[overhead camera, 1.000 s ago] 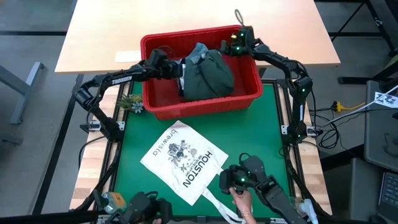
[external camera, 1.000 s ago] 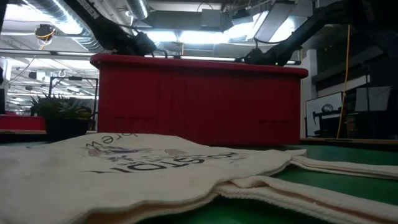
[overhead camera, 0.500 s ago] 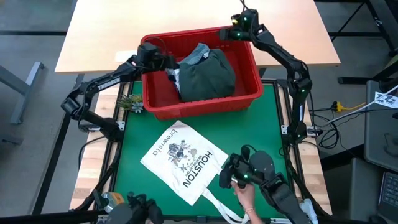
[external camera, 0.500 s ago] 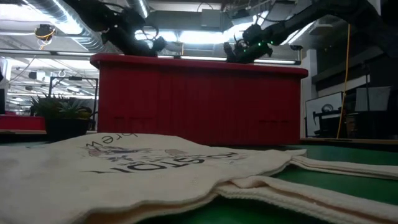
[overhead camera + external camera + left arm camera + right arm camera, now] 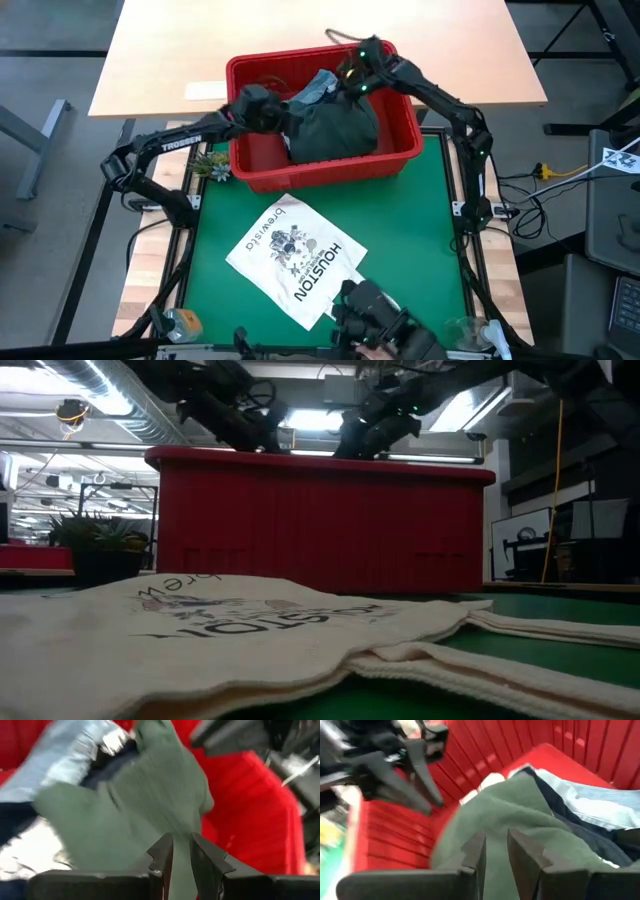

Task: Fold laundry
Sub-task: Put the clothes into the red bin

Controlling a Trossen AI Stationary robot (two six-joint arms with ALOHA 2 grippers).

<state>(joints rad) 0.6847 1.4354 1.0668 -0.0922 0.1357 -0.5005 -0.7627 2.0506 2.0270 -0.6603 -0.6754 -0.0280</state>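
Both arms reach into the red basket [image 5: 262,172], where the laundry [image 5: 335,128] lies heaped — left gripper [image 5: 181,854] and right gripper [image 5: 495,851] each slightly parted, grasping nothing, poised just above the olive garment [image 5: 510,815].

Soft matt cloth laundry [image 5: 335,125] in a glossy ribbed plastic basket [image 5: 400,150]; green felt-like table [image 5: 420,230].

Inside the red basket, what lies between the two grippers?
High view: the laundry pile, mainly the dark olive garment, lies between the left gripper and the right gripper in the red basket.
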